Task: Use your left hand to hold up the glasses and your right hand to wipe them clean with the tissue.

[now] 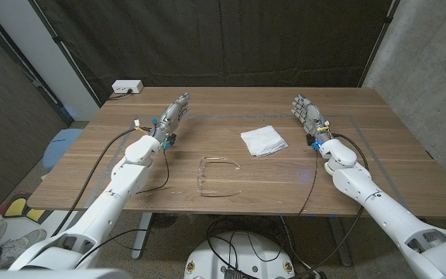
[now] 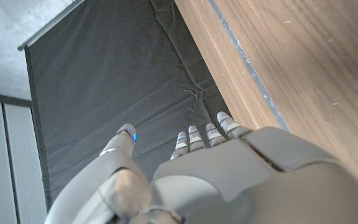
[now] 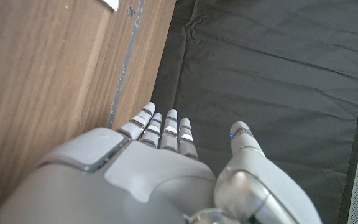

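Glasses [image 1: 218, 178] lie on the wooden table [image 1: 91, 170], near its front edge and about midway between my 2 arms; they are clear-framed, arms folded out, and nothing touches them. I count 1 pair. 1 tissue [image 1: 263, 140], white and folded, lies a little farther back and toward my right, apart from the glasses.

From the head camera I see both hands out over the far part of the table. My left hand [image 1: 173, 113] sits well to the left of the glasses, fingers extended and holding nothing. My right hand [image 1: 308, 116] sits just right of the tissue, not touching it, fingers likewise spread and empty.

My wrist cameras add what the head view does not: along the palm of the left hand [image 2: 241, 174] the fingertips [image 2: 191, 138] point at the black curtain [image 2: 104, 81] past the table's far edge, the thumb standing apart from them. Along the right hand [image 3: 154, 180] the fingers [image 3: 166, 127] lie straight, side by side, thumb apart, also toward the curtain. 1 white power strip [image 1: 127, 87] sits on the table's far left corner.
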{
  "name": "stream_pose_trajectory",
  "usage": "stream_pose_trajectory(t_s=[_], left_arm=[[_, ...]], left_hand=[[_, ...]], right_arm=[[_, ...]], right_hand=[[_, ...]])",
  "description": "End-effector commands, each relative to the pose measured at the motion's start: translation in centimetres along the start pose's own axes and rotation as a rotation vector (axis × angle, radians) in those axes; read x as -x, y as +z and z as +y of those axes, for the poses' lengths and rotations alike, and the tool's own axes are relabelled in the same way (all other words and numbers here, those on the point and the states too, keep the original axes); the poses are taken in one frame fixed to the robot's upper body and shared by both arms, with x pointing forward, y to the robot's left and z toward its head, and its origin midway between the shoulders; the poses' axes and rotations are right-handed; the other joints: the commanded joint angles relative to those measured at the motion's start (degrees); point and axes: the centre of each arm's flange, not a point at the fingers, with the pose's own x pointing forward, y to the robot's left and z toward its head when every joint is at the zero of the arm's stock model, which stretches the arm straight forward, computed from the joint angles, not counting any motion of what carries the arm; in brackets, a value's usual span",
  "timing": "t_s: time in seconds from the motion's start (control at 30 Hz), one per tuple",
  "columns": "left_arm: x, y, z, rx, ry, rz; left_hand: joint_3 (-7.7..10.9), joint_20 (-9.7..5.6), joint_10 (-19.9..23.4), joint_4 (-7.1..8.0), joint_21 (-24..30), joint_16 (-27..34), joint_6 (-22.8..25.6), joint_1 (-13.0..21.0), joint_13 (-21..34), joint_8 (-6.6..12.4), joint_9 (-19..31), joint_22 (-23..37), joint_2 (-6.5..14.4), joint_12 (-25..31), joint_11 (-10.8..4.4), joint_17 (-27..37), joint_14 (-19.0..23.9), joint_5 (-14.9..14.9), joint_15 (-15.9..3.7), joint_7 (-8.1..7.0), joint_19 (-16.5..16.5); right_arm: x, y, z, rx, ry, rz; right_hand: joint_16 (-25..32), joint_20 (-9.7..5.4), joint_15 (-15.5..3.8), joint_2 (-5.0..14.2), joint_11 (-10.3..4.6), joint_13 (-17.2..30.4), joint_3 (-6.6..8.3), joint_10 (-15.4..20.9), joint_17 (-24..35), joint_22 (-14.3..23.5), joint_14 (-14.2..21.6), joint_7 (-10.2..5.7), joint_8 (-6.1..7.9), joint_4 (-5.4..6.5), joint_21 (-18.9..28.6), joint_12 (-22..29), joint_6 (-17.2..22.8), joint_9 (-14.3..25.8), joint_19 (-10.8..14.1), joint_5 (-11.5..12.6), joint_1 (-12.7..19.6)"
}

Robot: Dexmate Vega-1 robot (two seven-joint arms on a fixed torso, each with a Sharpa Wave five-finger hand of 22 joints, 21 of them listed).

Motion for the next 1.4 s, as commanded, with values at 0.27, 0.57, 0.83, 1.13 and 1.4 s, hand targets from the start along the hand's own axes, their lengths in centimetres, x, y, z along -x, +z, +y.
stream_pose_trajectory(t_s=[0.27, 0.57, 0.83, 1.13, 1.4], left_arm=[[0.4, 5.0, 0.0, -0.395, -0.165, -0.02], [1.1, 7.5, 0.0, -0.557, -0.281, -0.031], [1.4, 9.2, 0.1, -0.722, -0.374, -0.015], [1.7, 11.8, 0.1, -0.927, -0.461, -0.01], [2.0, 14.4, -0.8, -1.142, -0.539, -0.027]], left_hand=[[0.29, -0.04, 1.22, -2.0, 0.33, 0.25, 1.85, 2.98, 0.38, 0.49, 0.36, 0.13, -0.18, 0.2, -0.18, 0.16, 1.17, 0.48, -1.12, -0.62, 0.8], [0.36, 1.24, 1.53, -2.69, 0.39, 0.22, 2.17, 3.84, 0.4, 0.36, 0.4, 0.16, -0.33, 0.14, -0.27, 0.19, 1.49, 0.44, -0.97, -0.78, 1.16], [0.37, 1.48, 1.47, -3.16, 0.33, 0.1, 2.28, 4.41, 0.42, 0.23, 0.44, 0.19, -0.44, -0.02, -0.77, 0.21, 1.42, 0.39, -1.05, -0.92, 1.18], [0.37, 2.4, 1.92, -3.87, 0.36, 0.04, 2.94, 5.3, 0.46, 0.24, 0.5, 0.23, -0.64, -0.04, -1.95, 0.25, 1.48, 0.35, -1.28, -1.37, 1.49], [0.33, 3.18, 1.96, -4.34, 0.44, 0.09, 3.1, 5.86, 0.48, 0.16, 0.54, 0.26, -0.87, -0.15, -2.55, 0.28, 1.74, 0.33, -1.38, -1.62, 1.85]], right_arm=[[0.8, 0.0, 1.6, 0.007, 0.007, 0.001], [1.0, 0.3, 2.7, 0.014, 0.012, -0.01], [0.7, 0.7, 3.5, 0.041, 0.029, -0.009], [0.1, 1.0, 4.5, 0.05, 0.041, -0.014], [-0.1, 0.8, 5.3, 0.048, 0.046, -0.016]], right_hand=[[0.46, 0.85, 0.18, 0.48, 0.02, 0.07, -0.12, 2.05, 0.03, 0.15, 1.16, -0.16, 0.46, 0.0, -0.13, 0.62, 1.29, 0.14, 0.11, -0.15, -0.05], [0.45, 1.02, 0.36, 0.5, 0.49, 0.08, -0.16, 2.35, 0.02, 0.16, 1.36, -0.17, 0.46, -0.06, -0.16, 0.64, 1.5, 0.15, 0.22, -0.13, 0.03], [0.47, 1.18, 0.64, 0.5, 0.59, 0.09, -0.18, 2.47, 0.01, 0.16, 1.61, -0.32, 0.47, -0.11, -0.22, 0.62, 1.69, 0.16, 0.23, -0.1, 0.11], [0.46, 1.39, 0.76, 0.5, 0.5, 0.1, -0.21, 2.65, 0.01, 0.17, 1.81, -0.5, 0.48, -0.18, -0.29, 0.6, 1.91, 0.17, 0.23, -0.07, 0.2], [0.4, 1.46, 0.75, 0.52, 0.6, 0.11, -0.24, 2.73, 0.01, 0.18, 1.81, -0.72, 0.46, -0.21, -0.34, 0.57, 2.01, 0.18, 0.24, -0.05, 0.26]])
